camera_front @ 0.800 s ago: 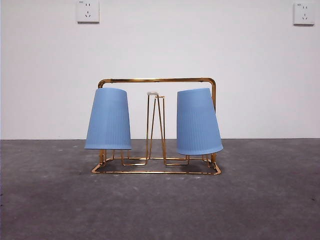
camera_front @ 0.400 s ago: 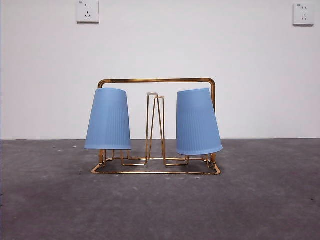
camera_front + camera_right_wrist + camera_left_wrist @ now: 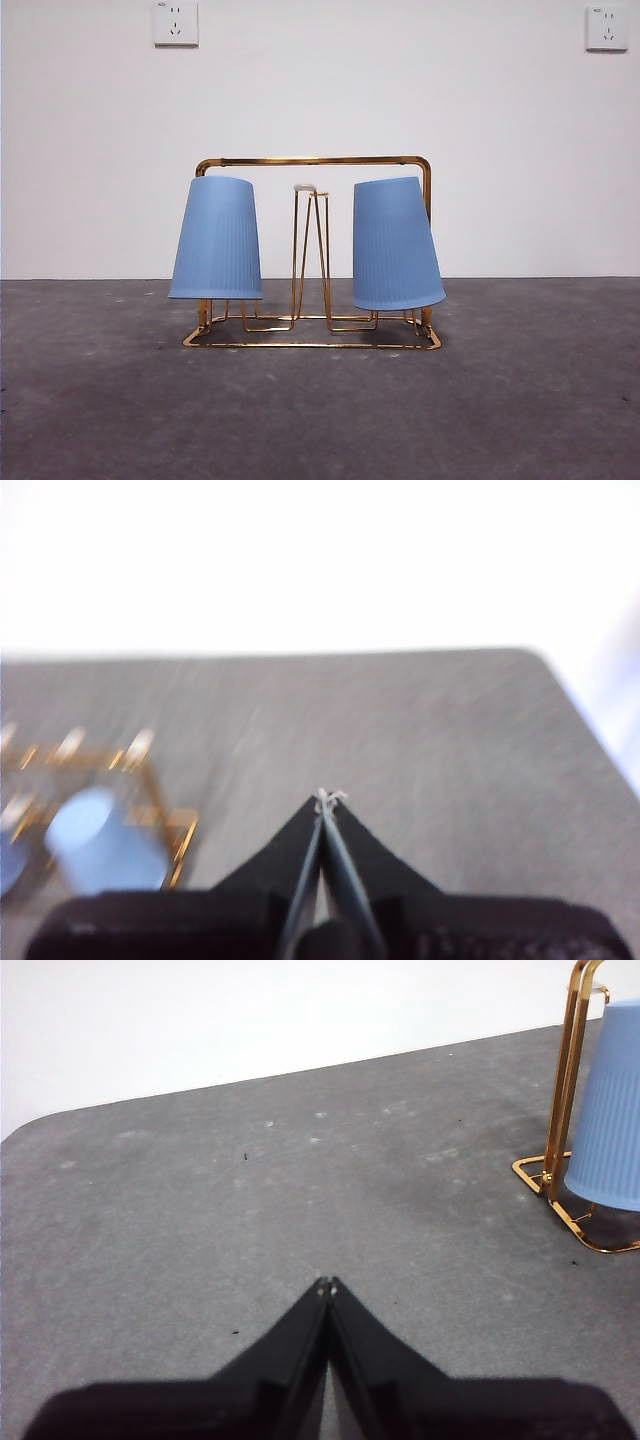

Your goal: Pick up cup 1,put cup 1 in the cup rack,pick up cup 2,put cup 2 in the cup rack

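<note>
both blue cups [image 3: 217, 240] [image 3: 395, 245] inverted on cup rack [image 3: 315, 160] | left gripper [image 3: 327, 1284], right gripper [image 3: 328, 798] jaws closed, empty

Lab-type test setup: bare white wall [image 3: 320, 90] (two sockets [image 3: 176, 22]), grey tabletop [image 3: 320, 410].

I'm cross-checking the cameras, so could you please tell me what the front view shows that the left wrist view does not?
Only the front view shows both blue cups, left and right, upside down on the whole rack, plus two wall sockets. Only the left wrist view shows the left gripper, shut, over bare table. Both show the rack, a blue cup and the grey table.
</note>
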You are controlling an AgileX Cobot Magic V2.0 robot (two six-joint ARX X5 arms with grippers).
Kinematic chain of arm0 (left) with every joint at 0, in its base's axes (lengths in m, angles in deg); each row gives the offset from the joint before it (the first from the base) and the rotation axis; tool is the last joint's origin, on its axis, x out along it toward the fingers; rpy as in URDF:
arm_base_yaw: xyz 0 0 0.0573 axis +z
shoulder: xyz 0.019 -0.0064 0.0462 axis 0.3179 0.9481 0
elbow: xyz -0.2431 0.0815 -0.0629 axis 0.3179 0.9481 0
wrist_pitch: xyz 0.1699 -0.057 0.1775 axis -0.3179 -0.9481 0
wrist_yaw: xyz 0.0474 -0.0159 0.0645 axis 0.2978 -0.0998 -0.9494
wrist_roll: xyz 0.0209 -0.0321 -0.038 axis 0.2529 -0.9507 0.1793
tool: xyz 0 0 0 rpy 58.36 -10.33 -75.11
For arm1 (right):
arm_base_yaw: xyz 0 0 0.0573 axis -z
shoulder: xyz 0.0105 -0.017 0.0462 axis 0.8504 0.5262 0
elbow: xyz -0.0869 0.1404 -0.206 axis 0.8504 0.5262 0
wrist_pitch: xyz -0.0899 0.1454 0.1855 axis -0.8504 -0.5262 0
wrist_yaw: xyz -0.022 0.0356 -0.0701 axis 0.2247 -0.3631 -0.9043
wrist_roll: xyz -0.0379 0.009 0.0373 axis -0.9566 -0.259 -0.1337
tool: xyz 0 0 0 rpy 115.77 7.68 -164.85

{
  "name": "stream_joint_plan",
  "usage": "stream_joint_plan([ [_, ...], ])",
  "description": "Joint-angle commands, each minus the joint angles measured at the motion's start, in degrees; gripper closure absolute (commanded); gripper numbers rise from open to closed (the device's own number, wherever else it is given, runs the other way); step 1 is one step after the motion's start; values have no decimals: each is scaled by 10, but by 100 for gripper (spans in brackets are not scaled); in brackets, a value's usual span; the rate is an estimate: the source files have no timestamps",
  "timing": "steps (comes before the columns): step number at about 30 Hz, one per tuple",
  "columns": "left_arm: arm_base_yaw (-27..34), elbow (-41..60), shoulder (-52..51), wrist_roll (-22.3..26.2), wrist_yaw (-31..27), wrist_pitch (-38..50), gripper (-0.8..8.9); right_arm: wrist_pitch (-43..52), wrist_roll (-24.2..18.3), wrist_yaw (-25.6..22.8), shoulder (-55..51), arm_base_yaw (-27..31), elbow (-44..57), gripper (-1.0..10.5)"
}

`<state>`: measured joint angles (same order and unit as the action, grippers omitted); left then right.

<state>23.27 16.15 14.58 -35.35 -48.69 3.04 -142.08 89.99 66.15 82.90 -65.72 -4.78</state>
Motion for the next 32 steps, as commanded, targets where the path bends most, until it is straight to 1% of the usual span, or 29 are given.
stream_joint_plan([
  [1,2,6,1,-5,-2,3,817,78,-5,52,-37,54,72,941],
  [3,2,6,1,-5,-2,3,817,136,-6,95,-69,79,132,941],
  [6,2,6,1,-5,-3,3,817,208,-6,124,-112,92,217,940],
  [15,2,6,1,-5,-2,3,817,340,-14,127,-210,91,446,941],
  [21,2,6,1,-5,-2,3,817,410,-17,127,-263,90,568,940],
  [23,2,6,1,-5,-2,3,817,426,-16,127,-279,90,599,940],
  [27,2,6,1,-5,-2,3,817,429,-17,127,-308,90,647,940],
  [32,2,6,1,-5,-3,3,817,434,-16,127,-312,90,696,940],
])
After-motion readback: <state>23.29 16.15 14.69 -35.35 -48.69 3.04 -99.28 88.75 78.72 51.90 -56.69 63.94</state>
